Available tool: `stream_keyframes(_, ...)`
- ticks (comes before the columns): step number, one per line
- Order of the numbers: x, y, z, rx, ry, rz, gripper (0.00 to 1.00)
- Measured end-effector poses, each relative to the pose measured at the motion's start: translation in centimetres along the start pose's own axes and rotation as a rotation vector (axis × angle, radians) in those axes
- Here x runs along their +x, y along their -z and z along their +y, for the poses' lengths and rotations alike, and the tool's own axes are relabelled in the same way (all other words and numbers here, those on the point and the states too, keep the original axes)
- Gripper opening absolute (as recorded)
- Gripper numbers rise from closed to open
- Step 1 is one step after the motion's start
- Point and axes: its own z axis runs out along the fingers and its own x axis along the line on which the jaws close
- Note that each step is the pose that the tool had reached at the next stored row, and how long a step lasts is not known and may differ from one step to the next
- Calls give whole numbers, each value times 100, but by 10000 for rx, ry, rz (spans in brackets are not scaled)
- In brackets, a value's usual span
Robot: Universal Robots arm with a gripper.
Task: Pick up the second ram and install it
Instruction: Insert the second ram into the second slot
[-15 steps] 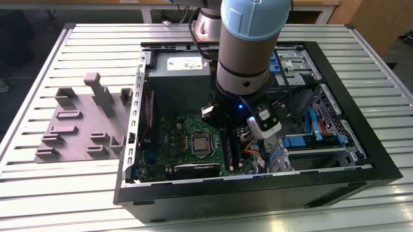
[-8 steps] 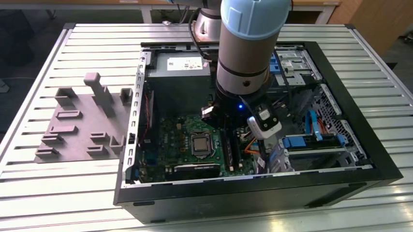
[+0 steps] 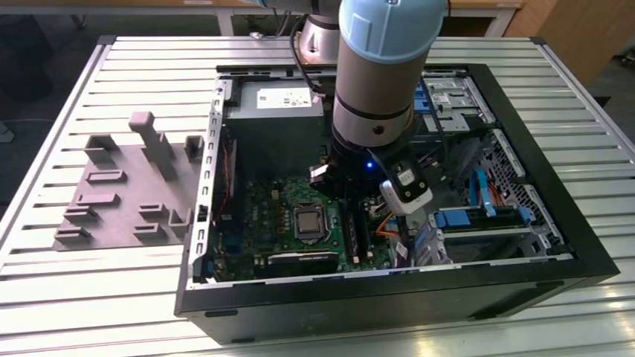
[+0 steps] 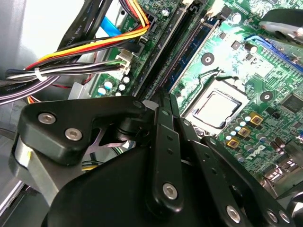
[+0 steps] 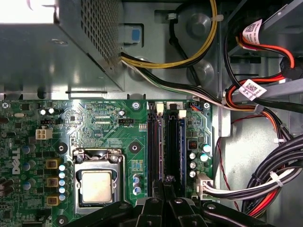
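The gripper (image 5: 166, 185) is pinching 1 thin, stiff, fragile memory stick (image 5: 166, 178) by its top edge, just above the slots (image 5: 163, 142) at the processor's (image 5: 97, 187) 3 o'clock.

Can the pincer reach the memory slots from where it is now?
Probably yes: the pincer hangs just over the memory slots, and the cables lie beside them, not across.

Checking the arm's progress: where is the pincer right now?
In the first wrist view, the pincer hangs at the black memory slots, between the processor and the white connector.
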Motion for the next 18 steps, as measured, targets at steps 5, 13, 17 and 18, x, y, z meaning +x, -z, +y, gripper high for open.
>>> stream_keyframes(5, 0, -9, 0, -3, 0, -1, 11)
stream_keyframes(13, 2, -23, 0, -4, 0, -2, 11)
stream_keyframes(17, 4, -25, 0, 0, 0, -1, 11)
stream_keyframes(18, 4, -27, 0, -1, 0, -1, 11)
